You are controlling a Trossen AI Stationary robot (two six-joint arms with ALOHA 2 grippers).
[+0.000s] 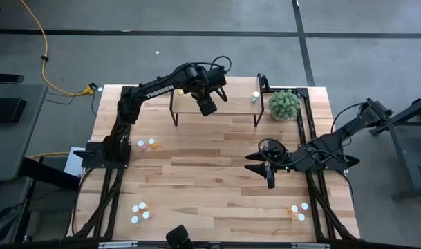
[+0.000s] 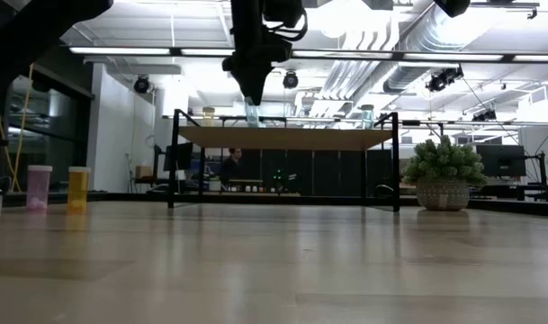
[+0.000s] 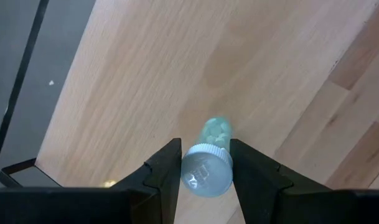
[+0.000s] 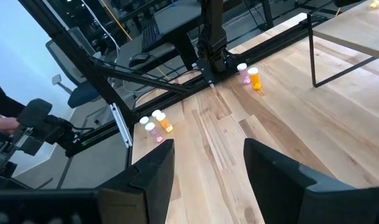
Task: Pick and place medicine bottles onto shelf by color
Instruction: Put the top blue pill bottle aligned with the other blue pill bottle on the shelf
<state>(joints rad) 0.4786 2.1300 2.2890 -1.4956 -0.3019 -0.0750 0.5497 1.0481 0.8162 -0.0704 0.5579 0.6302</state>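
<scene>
Wood shelf (image 3: 177, 74), left claw (image 3: 206, 165) gripping seemingly plastic bottle (image 3: 208, 167)

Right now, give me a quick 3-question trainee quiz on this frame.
1. True or false: the left tool grips a teal bottle over the shelf.
2. Multiple choice: the right tool is (A) holding an orange bottle, (B) open and empty above the tabletop, (C) touching the plant.
3. Fill in: the bottle already standing on the shelf's right end is next to the ___.

Key: 1 true. 2 B. 3 plant.
</scene>
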